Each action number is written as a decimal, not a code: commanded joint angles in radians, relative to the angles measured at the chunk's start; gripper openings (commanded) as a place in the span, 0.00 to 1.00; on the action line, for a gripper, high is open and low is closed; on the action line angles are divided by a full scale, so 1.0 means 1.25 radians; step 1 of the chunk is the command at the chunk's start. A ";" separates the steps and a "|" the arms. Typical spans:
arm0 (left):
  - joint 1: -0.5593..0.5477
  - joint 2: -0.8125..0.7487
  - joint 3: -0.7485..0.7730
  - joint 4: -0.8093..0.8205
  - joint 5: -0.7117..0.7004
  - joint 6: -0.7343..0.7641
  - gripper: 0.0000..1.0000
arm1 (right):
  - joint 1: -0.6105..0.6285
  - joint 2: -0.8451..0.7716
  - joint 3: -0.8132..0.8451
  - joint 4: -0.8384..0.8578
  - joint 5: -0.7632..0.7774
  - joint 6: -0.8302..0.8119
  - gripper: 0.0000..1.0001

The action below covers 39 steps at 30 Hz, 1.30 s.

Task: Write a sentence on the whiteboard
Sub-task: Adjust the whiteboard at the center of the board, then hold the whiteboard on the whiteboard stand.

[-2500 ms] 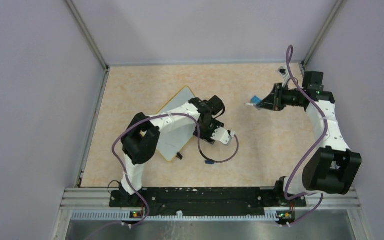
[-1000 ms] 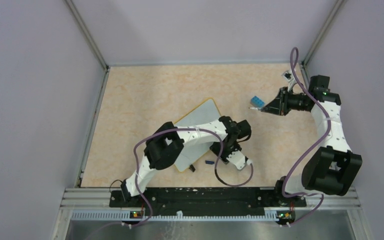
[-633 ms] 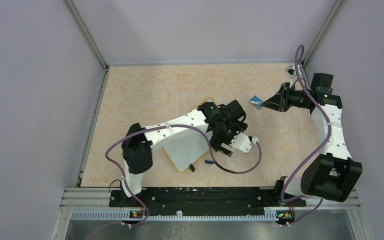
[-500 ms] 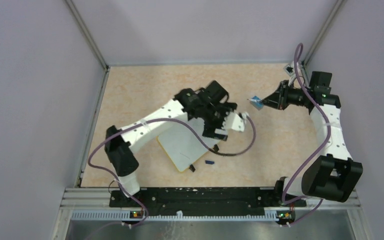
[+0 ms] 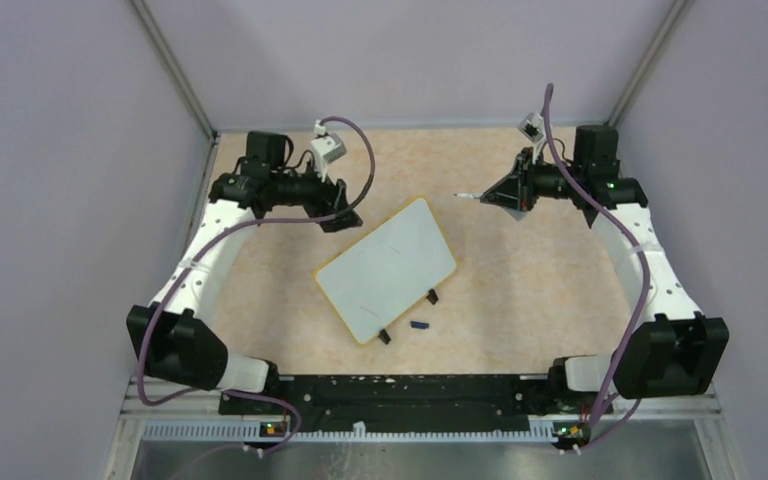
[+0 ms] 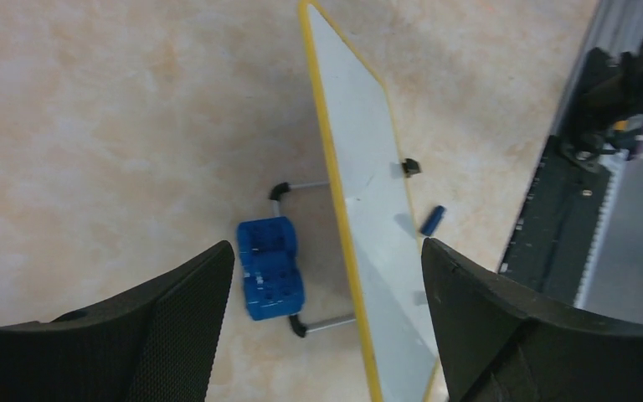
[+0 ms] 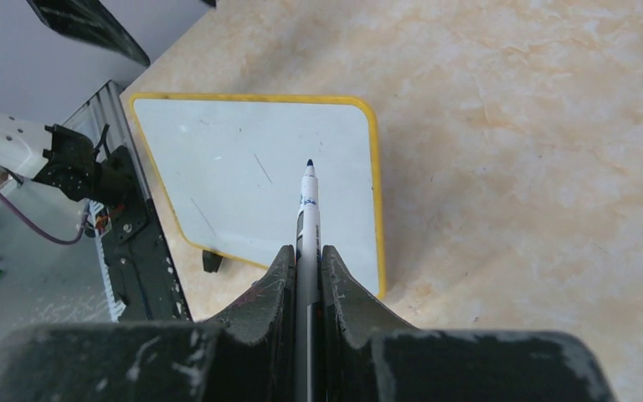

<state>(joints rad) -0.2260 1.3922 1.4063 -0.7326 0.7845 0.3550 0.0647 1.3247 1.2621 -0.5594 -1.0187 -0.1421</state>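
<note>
The small rectangular whiteboard with rounded corners and a thin yellow-orange rim (image 5: 387,268) sits in the middle of the beige marbled table (image 5: 520,290), between the two arms; its long axis runs from near-left to far-right, and its white face is turned up toward the overhead camera; a few faint thin strokes (image 7: 259,167) cross that face; it leans rather than lying flat.

Nearest the arm bases, a small dark blue cap (image 5: 419,325) lies on the table just off the board's near-right long edge; two small black clip feet (image 5: 432,296) stick out from that same edge; on the opposite, far-left edge, the left wrist view shows a blue studded block (image 6: 270,268) underneath the raised board, between two thin metal rods with black ends (image 6: 308,185) that are under the board too.

Farther back, the left gripper (image 6: 326,245) hovers above that far-left edge, its fingers spread wide with nothing between them, clear of the board; at the far right, the right gripper (image 7: 306,251) is clamped on a white marker pen with a dark tip (image 7: 307,209), which points left toward the board; in the overhead view the tip stands just right of the board's far corner, apart from it.
</note>
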 commanded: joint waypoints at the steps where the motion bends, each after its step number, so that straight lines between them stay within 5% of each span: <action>1: 0.003 0.034 -0.078 0.018 0.193 -0.096 0.85 | 0.001 0.000 0.025 0.046 -0.026 0.026 0.00; 5: 0.003 0.059 -0.116 0.017 0.200 -0.064 0.78 | 0.003 -0.009 0.022 0.012 -0.042 -0.005 0.00; 15: -0.011 0.201 -0.024 -0.118 0.257 0.122 0.29 | 0.054 -0.025 -0.004 -0.034 -0.039 -0.075 0.00; 23: -0.036 0.296 0.107 -0.245 0.265 0.278 0.01 | 0.182 -0.057 -0.039 -0.049 0.033 -0.159 0.00; 30: -0.049 0.314 0.096 -0.205 0.260 0.222 0.04 | 0.281 -0.078 -0.061 -0.020 0.165 -0.151 0.00; 32: -0.049 0.293 0.071 -0.170 0.249 0.192 0.13 | 0.295 -0.086 -0.064 -0.008 0.186 -0.142 0.00; 35: -0.046 0.260 0.045 -0.134 0.226 0.153 0.39 | 0.332 -0.087 -0.059 0.006 0.235 -0.126 0.00; 39: -0.010 0.217 0.021 -0.121 0.237 0.114 0.52 | 0.433 -0.086 -0.050 0.034 0.363 -0.114 0.00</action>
<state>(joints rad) -0.2752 1.7565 1.4521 -0.9424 1.0607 0.5468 0.4904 1.2449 1.1851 -0.5880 -0.7136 -0.3012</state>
